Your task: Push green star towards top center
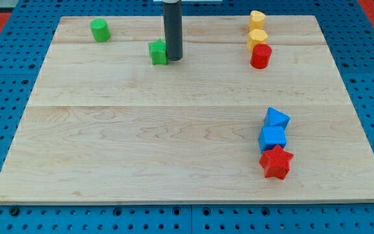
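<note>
The green star (158,52) lies on the wooden board (141,130) in the upper left-centre part of the view. My tip (173,59) stands right at the star's right side, touching or almost touching it. The dark rod rises straight up from there to the view's top edge.
A green cylinder (99,30) stands at the top left. Two yellow blocks (257,19) (256,39) and a red cylinder (261,56) are standing in a line at the top right. A blue triangle-like block (276,118), a blue cube (273,138) and a red star (276,162) cluster at the lower right.
</note>
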You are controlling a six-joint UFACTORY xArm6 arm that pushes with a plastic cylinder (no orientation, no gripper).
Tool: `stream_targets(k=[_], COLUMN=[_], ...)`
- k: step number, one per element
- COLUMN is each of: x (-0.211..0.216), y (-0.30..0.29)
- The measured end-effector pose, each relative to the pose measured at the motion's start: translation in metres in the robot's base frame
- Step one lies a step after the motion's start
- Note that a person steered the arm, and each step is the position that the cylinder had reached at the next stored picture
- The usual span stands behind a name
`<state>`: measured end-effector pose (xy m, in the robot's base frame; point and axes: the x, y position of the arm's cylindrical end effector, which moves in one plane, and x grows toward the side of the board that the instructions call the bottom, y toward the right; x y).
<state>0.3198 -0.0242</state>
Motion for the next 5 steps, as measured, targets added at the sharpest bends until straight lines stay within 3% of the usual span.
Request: stream_targets(k=[2, 4, 5], x=[0.028, -0.013, 0.009], y=[-0.033, 0.012, 0.018])
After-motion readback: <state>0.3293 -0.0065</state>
